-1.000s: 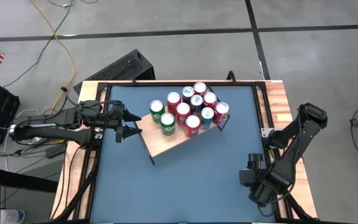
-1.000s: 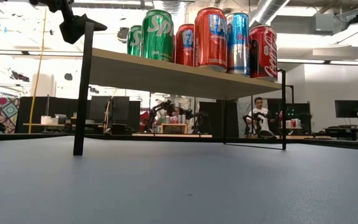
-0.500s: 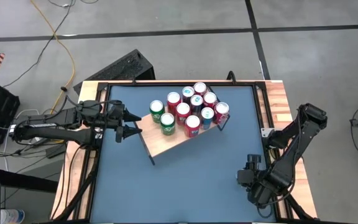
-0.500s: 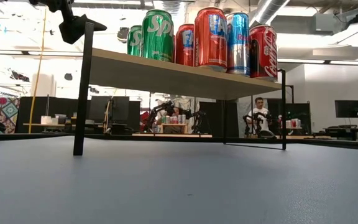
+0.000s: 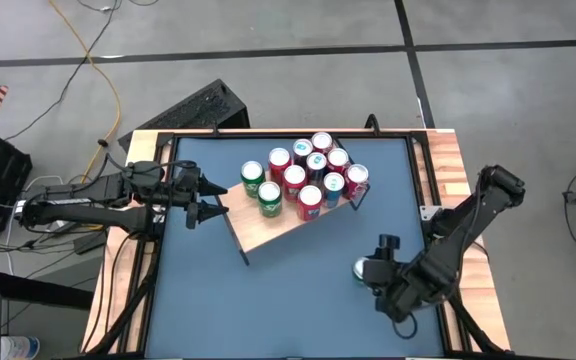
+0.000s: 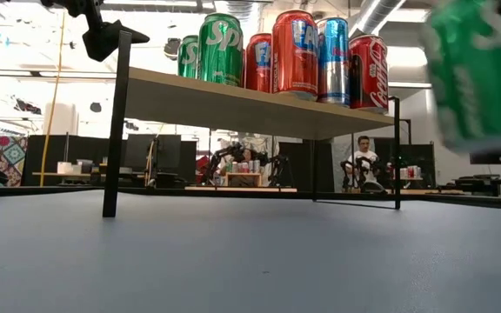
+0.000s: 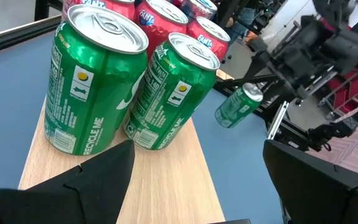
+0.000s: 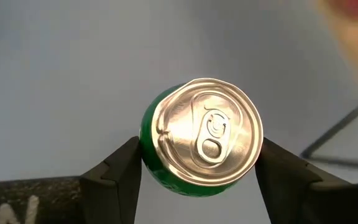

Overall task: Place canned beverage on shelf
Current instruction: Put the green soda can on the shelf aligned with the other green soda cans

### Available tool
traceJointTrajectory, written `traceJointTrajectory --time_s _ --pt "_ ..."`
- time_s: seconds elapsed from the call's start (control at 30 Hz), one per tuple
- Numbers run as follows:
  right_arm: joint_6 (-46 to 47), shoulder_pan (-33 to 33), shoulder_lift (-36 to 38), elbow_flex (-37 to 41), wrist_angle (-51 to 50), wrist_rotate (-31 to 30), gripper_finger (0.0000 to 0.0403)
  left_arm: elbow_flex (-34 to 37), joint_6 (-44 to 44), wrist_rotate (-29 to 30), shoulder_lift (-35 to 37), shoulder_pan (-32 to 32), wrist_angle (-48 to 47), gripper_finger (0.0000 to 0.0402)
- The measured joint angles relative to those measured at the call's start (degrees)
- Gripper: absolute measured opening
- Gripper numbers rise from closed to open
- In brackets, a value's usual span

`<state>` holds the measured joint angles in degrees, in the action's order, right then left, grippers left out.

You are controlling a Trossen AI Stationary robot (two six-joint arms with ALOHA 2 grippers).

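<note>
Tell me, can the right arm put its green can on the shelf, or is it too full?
Probably yes. The right gripper holds a green can above the table. The other cans crowd the right part of the shelf, and the left end looks bare.

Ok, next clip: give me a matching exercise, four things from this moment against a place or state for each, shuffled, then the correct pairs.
Things:
1. green can
2. left gripper
3. shelf
4. Coca-Cola can

Places or states:
A. fingers open, nothing between them, beside the shelf's left end
B. held between the right gripper's fingers, off the shelf
C. angled on the blue tabletop, its left end bare
D. upright on the shelf, rightmost of the cans in the low view

Pairs: 1-B, 2-A, 3-C, 4-D
</note>
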<state>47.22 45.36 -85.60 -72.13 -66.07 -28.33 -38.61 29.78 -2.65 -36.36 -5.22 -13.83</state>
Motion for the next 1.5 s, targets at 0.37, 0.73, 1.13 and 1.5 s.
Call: traceJointTrajectory --time_s 0.37,0.73,1.13,1.5 --pt "-26.6 -14.0 0.0 -11.8 9.8 -0.3 0.0249 0.0 -1.1 0.0 0.0 0.0 0.0 0.0341" --pt "-45.3 -24.4 0.1 -16.5 25.2 4.6 0.0249 0.0 -1.2 -1.6 0.0 0.0 -0.1 0.0341" --pt "-56.4 -28.3 -10.7 -26.4 24.6 10.2 0.0249 0.0 -1.2 -1.6 0.0 0.0 -0.4 0.0341" --pt "-60.6 -32.0 -17.9 -36.6 12.9 11.6 0.0249 0.0 -1.2 -2.1 0.0 0.0 -0.8 0.0341"
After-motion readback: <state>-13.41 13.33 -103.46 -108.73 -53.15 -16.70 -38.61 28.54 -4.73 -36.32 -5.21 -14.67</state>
